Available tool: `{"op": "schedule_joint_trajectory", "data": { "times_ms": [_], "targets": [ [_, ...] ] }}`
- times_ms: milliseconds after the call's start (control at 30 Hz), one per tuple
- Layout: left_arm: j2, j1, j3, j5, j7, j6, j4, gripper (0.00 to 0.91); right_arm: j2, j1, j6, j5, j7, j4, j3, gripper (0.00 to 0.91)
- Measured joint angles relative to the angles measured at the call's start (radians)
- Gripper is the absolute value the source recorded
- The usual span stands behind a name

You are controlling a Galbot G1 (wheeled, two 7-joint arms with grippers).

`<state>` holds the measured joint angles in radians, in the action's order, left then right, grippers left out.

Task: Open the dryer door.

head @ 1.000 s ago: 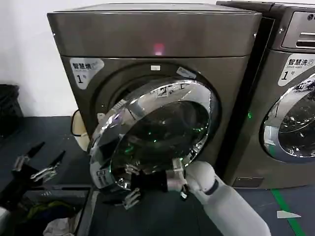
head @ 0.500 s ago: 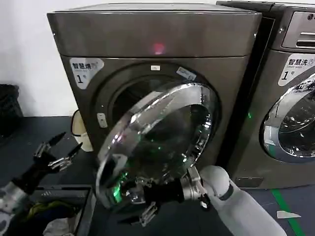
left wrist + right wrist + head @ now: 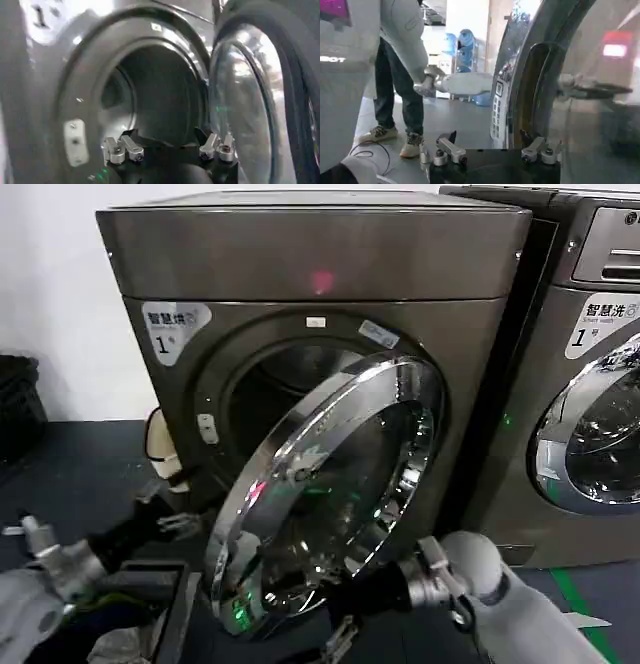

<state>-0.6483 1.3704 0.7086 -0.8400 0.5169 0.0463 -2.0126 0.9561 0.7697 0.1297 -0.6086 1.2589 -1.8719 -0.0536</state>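
The dryer door (image 3: 330,494), a wide chrome ring around dark glass, stands swung partly out from the grey dryer (image 3: 320,274), and the dark drum opening (image 3: 270,394) shows behind it. My right gripper (image 3: 337,636) is under the door's lower edge. In the right wrist view it (image 3: 490,142) is open, with the door's rim (image 3: 507,100) standing between its fingers. My left gripper (image 3: 172,506) reaches in from the left, just beside the door's free edge. In the left wrist view it (image 3: 169,140) is open and holds nothing, facing the drum opening (image 3: 150,95) with the door (image 3: 245,100) to one side.
A second machine (image 3: 590,414) with its own chrome-ringed door stands close on the right. A dark basket (image 3: 120,624) holding cloth sits on the floor at lower left, under my left arm. A black bin (image 3: 15,404) stands against the wall. A person's legs (image 3: 395,100) stand behind.
The door has swung farther out and toward the right. My right gripper moved down and right with its lower edge. My left arm came in from the left toward the opening.
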Motion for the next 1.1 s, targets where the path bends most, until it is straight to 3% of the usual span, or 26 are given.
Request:
{"op": "schedule_joint_trajectory", "data": {
  "times_ms": [167, 300, 767, 933, 1100],
  "targets": [
    [0.008, -0.079, -0.11, 0.067, 0.076, -0.015, 0.022, 0.907, -0.041, 0.099, -0.015, -0.002, 0.05, -0.01, -0.155, 0.907],
    [0.0, -0.119, -0.179, 0.086, 0.124, -0.038, 0.02, 0.907, -0.03, 0.196, -0.022, 0.04, 0.055, -0.013, -0.296, 0.907],
    [-0.001, -0.179, -0.342, 0.097, 0.165, -0.086, -0.049, 0.907, 0.039, 0.463, -0.042, 0.08, 0.087, 0.065, -0.843, 0.907],
    [0.001, -0.224, -0.413, 0.09, 0.158, -0.083, -0.062, 0.907, 0.058, 0.493, -0.06, 0.112, -0.013, 0.085, -1.042, 0.907],
    [-0.016, -0.289, -0.514, 0.104, 0.123, -0.104, -0.045, 0.907, 0.084, 0.516, -0.042, 0.056, -0.245, 0.095, -1.233, 0.907]
  ]
}}
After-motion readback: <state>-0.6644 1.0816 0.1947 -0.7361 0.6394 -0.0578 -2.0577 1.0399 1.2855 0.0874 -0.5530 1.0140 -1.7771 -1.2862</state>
